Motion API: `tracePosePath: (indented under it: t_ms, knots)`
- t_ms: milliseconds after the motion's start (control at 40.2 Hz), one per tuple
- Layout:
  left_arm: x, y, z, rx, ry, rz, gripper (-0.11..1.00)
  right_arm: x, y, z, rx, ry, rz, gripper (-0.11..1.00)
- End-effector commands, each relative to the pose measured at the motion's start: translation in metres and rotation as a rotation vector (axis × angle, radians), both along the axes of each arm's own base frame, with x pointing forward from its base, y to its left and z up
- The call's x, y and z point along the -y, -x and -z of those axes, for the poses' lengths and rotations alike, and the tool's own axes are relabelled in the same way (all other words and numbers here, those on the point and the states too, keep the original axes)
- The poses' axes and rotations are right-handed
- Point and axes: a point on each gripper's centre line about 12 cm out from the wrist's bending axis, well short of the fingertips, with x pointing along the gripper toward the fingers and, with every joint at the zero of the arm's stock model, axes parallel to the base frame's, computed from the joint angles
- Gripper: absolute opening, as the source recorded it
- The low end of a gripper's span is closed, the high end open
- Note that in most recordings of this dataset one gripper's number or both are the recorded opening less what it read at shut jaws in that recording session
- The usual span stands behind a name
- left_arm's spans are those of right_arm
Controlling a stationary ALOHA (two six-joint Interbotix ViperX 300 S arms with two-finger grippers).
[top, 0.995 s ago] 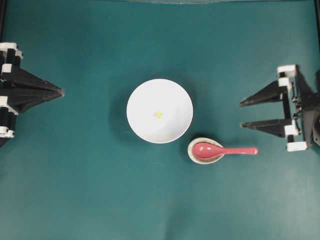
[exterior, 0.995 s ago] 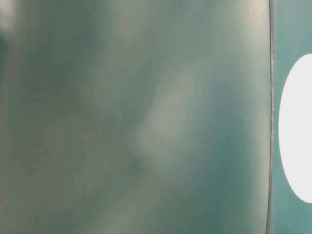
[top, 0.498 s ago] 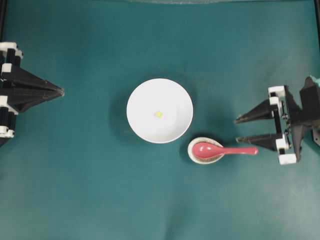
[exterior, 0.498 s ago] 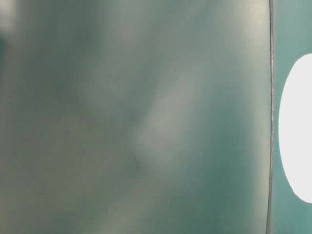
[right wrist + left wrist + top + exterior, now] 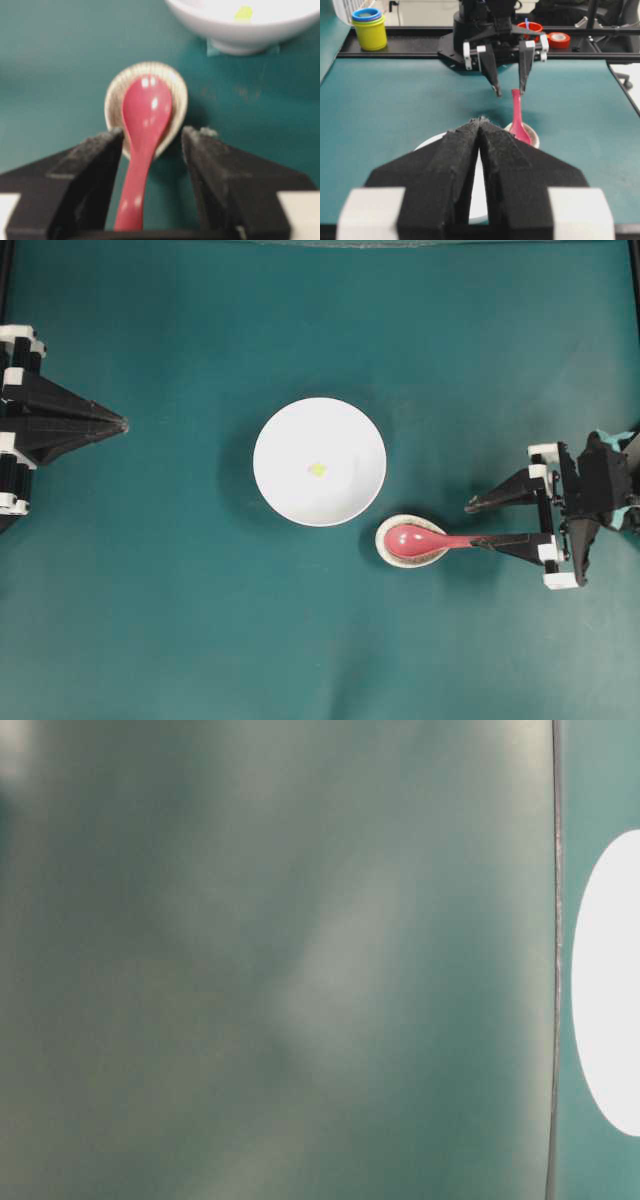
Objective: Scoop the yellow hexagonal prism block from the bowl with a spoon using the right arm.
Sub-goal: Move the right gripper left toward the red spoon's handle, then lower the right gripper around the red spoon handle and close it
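Straddling spoon (image 5: 142,145) handle w/ right gripper (image 5: 150,142), jaws apart; we'd centre, then clamp mid-handle. Yellow block (image 5: 317,469) sits in bowl (image 5: 352,490); left gripper (image 5: 480,125) jaws together

Left claw (image 5: 122,424) closed, right claw (image 5: 472,524) spread wide

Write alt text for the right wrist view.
The right tool stands open with its two black fingers either side of the handle of a glossy pink-red spoon, whose scoop rests on a small speckled beige rest. Behind sits a white bowl holding a yellow block.
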Motion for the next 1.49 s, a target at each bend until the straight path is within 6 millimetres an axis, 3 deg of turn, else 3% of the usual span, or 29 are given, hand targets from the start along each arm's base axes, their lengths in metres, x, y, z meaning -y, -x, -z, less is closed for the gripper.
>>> tracePosePath:
  t_ms: [0,299,771,896,1194,1468]
  knots:
    - [0.0,-0.002,-0.011,0.026,-0.005,0.001,0.06,-0.005,-0.003,0.002,0.008,-0.015,0.001,0.57]
    - [0.0,-0.002,-0.01,0.025,-0.005,0.001,0.06,-0.01,-0.001,0.013,-0.029,-0.026,-0.011,0.57]
    - [0.0,-0.002,-0.01,0.021,-0.005,0.001,0.06,-0.013,-0.003,0.015,-0.036,-0.024,-0.018,0.56]
    - [0.0,-0.002,-0.01,0.023,-0.005,0.001,0.06,-0.014,-0.003,0.016,-0.04,-0.023,-0.019,0.51]
    - [0.0,-0.002,-0.009,0.02,-0.005,-0.001,0.06,-0.013,-0.003,0.016,-0.045,-0.024,-0.018,0.22]
    - [0.0,-0.002,-0.009,0.018,-0.003,0.001,0.06,-0.015,-0.005,0.013,-0.027,-0.029,-0.02,0.19]
